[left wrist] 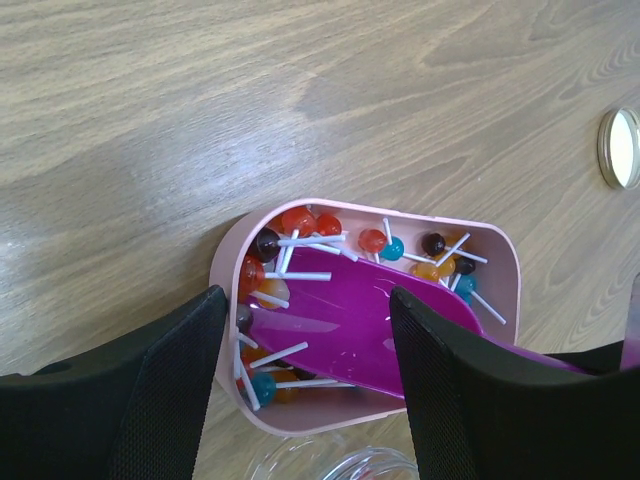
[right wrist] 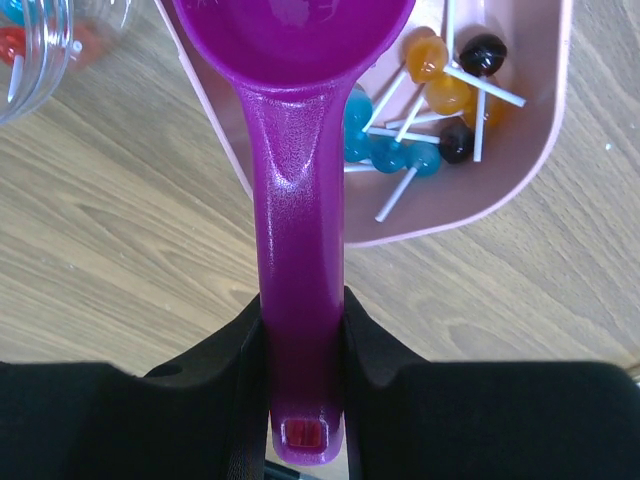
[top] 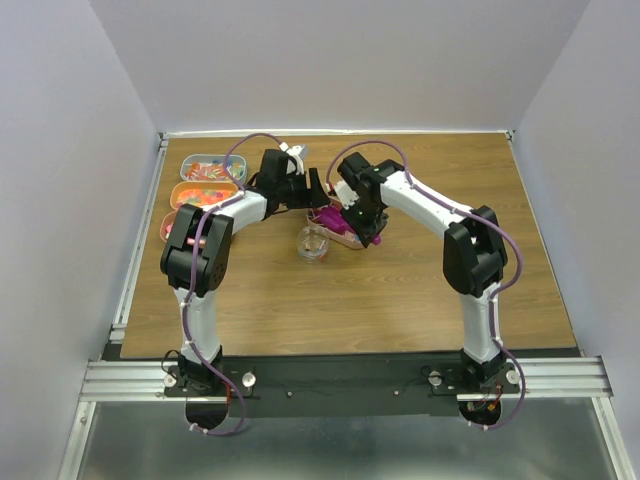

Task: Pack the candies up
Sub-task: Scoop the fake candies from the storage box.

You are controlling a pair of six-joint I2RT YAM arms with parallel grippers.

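The candies here are small lollipops with white sticks, lying in a pink tray, also in the right wrist view as lollipops in the pink tray. A magenta scoop rests with its bowl in that tray. My right gripper is shut on the scoop's handle. My left gripper hangs open just above the tray's far left end, fingers apart and holding nothing. A clear glass jar stands beside the tray with a few candies inside.
Three more trays of candies sit in a column at the table's left edge. A round cream lid lies on the wood beyond the pink tray. The two arms meet close together over the table's middle.
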